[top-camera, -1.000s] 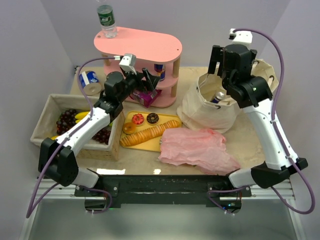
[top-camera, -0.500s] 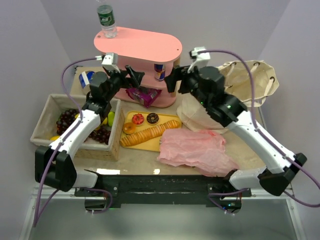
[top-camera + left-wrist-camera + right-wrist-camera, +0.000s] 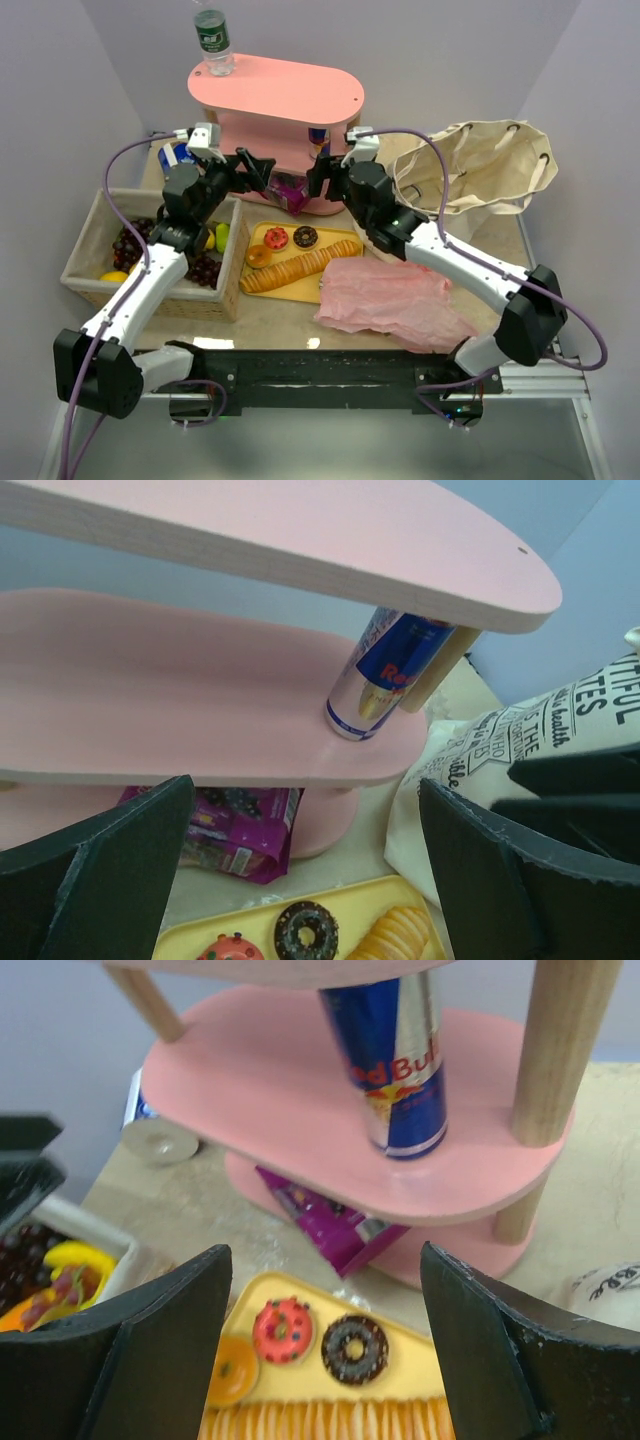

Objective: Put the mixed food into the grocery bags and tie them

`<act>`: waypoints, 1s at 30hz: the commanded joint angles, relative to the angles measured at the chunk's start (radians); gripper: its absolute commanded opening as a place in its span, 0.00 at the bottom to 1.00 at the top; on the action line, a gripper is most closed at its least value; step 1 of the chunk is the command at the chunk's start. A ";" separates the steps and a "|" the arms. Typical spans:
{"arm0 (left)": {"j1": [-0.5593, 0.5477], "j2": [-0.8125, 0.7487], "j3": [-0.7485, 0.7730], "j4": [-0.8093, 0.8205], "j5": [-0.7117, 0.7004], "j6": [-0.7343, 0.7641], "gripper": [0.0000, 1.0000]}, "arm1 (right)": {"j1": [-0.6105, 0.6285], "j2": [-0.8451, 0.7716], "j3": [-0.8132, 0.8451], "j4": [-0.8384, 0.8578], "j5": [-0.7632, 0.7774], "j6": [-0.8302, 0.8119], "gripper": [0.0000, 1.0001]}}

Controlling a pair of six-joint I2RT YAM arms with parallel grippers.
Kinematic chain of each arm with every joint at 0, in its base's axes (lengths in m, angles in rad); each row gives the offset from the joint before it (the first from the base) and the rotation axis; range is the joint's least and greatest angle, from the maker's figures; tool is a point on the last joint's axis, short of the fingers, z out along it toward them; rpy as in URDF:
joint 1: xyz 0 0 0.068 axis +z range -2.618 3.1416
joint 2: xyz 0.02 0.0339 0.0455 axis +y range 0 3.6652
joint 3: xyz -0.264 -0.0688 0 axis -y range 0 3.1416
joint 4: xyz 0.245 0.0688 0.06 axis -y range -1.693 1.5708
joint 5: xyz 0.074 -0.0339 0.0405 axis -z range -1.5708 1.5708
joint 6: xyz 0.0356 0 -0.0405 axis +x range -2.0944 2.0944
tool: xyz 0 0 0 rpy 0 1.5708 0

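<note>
The beige canvas bag [image 3: 480,170] is sitting open-mouthed at the table's far right, just beside the pink shelf [image 3: 280,85]. The pink plastic bag [image 3: 385,295] is lying crumpled in front of it, next to the yellow tray [image 3: 310,1372] of doughnuts and bread. The water bottle [image 3: 212,38] is standing on the shelf's top. A blue-and-silver can [image 3: 395,1060] is standing on the middle tier, with a purple packet [image 3: 325,1222] lying beneath. The left gripper [image 3: 305,800] and right gripper [image 3: 325,1260] are both facing that can, jaws apart, gripping nothing.
</note>
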 commanded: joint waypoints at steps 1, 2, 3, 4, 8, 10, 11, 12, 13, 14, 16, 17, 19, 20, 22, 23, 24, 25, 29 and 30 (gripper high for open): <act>0.009 -0.056 -0.043 0.029 0.006 -0.010 0.99 | 0.000 0.050 -0.045 0.288 0.106 -0.042 0.78; 0.009 -0.061 -0.051 0.024 0.004 -0.009 0.99 | 0.000 0.071 -0.056 0.365 0.104 -0.053 0.77; 0.009 -0.067 -0.063 0.023 0.003 -0.009 0.99 | -0.002 0.081 -0.087 0.408 0.104 -0.062 0.76; 0.009 -0.076 -0.070 0.023 0.001 -0.007 0.99 | 0.000 0.093 -0.101 0.455 0.107 -0.089 0.76; 0.009 -0.095 -0.080 0.004 0.006 -0.005 0.99 | -0.005 0.168 -0.116 0.612 0.133 -0.128 0.79; 0.009 -0.105 -0.080 0.003 0.010 -0.007 0.99 | -0.016 0.197 -0.104 0.655 0.124 -0.135 0.80; 0.009 -0.109 -0.080 0.003 0.010 -0.005 0.99 | -0.019 0.213 -0.099 0.667 0.111 -0.134 0.80; 0.009 -0.112 -0.080 0.000 0.010 -0.001 0.99 | -0.022 0.239 -0.093 0.681 0.107 -0.139 0.81; 0.009 -0.116 -0.080 -0.002 0.007 0.001 0.99 | -0.025 0.254 -0.089 0.706 0.109 -0.155 0.82; 0.009 -0.119 -0.077 -0.014 0.006 0.004 0.99 | -0.026 0.265 -0.084 0.712 0.130 -0.163 0.83; 0.009 -0.128 -0.074 -0.028 -0.010 0.021 0.99 | -0.035 0.288 -0.070 0.718 0.146 -0.172 0.85; 0.009 -0.130 -0.067 -0.049 -0.019 0.025 0.99 | -0.039 0.294 -0.067 0.720 0.149 -0.174 0.86; 0.009 -0.136 -0.057 -0.079 -0.056 0.034 0.99 | -0.055 0.311 -0.058 0.721 0.144 -0.175 0.86; 0.009 -0.139 -0.051 -0.098 -0.066 0.037 0.99 | -0.060 0.316 -0.056 0.723 0.138 -0.177 0.87; 0.009 -0.147 -0.050 -0.102 -0.068 0.044 0.99 | -0.068 0.338 -0.043 0.730 0.121 -0.201 0.87; 0.009 -0.148 -0.045 -0.103 -0.066 0.042 0.99 | -0.071 0.346 -0.040 0.741 0.121 -0.217 0.87; 0.009 -0.150 -0.042 -0.105 -0.062 0.041 0.99 | -0.071 0.354 -0.035 0.753 0.115 -0.232 0.87; 0.009 -0.152 -0.040 -0.106 -0.059 0.041 0.99 | -0.075 0.372 -0.030 0.772 0.112 -0.255 0.87; 0.009 -0.153 -0.027 -0.119 -0.057 0.044 0.99 | -0.086 0.401 -0.001 0.769 0.090 -0.284 0.87; 0.009 -0.155 -0.025 -0.122 -0.057 0.047 0.99 | -0.089 0.408 0.006 0.769 0.087 -0.292 0.87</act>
